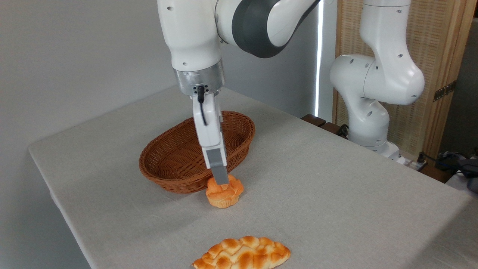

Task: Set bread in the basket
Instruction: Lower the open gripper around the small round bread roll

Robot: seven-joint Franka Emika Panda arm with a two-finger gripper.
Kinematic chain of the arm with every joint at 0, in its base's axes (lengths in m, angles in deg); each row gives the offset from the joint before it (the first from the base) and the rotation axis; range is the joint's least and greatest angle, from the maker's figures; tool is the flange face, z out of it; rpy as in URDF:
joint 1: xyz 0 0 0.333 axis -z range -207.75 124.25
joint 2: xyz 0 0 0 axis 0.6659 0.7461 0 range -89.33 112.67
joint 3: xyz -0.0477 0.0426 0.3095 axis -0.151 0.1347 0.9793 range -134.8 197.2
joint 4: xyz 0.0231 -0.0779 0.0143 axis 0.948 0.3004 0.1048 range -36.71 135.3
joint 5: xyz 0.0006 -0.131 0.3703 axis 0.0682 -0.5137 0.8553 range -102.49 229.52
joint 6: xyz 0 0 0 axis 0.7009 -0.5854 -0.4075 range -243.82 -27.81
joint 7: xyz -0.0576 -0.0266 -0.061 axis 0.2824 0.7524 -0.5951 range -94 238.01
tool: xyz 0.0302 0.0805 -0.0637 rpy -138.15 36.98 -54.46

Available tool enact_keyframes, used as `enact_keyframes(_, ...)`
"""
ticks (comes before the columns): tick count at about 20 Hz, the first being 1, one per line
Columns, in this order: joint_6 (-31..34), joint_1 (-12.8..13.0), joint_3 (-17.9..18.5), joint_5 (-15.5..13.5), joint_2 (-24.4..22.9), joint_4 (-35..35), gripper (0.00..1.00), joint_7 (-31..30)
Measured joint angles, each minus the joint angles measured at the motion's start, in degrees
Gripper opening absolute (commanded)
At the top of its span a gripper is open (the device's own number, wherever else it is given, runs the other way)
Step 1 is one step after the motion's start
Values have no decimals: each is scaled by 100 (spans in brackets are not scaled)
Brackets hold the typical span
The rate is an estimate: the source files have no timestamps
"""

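A grey cloth covers my table (336,179); plain wall left, wooden screen (440,56) far right. My claw (222,181) is above the bread (224,194) beside the basket (179,160); its opening I cannot tell.

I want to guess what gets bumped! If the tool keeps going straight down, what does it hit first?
The small round bread. The tool points down right at its lumpy top and looks to be still above it, though depth is hard to judge.
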Motion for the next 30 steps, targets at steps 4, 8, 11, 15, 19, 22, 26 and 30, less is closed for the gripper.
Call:
enact_keyframes(4, 0, -1, 2, 242, 2, 117, 100, 1361)
enact_keyframes(8, -183, 17, -22, 530, 5, 320, 99, 2048)
enact_keyframes(11, -561, 76, -32, 554, 8, 600, 98, 2494)
enact_keyframes(15, -720, 154, -34, 555, 10, 853, 94, 3063)
enact_keyframes(19, -811, 172, -33, 556, 15, 928, 94, 3642)
enact_keyframes(22, -1057, 172, -33, 556, 43, 1035, 94, 3712)
enact_keyframes(26, -1245, 174, -33, 556, 103, 1175, 93, 3718)
enact_keyframes(30, -1250, 182, -33, 556, 152, 1180, 82, 3718)
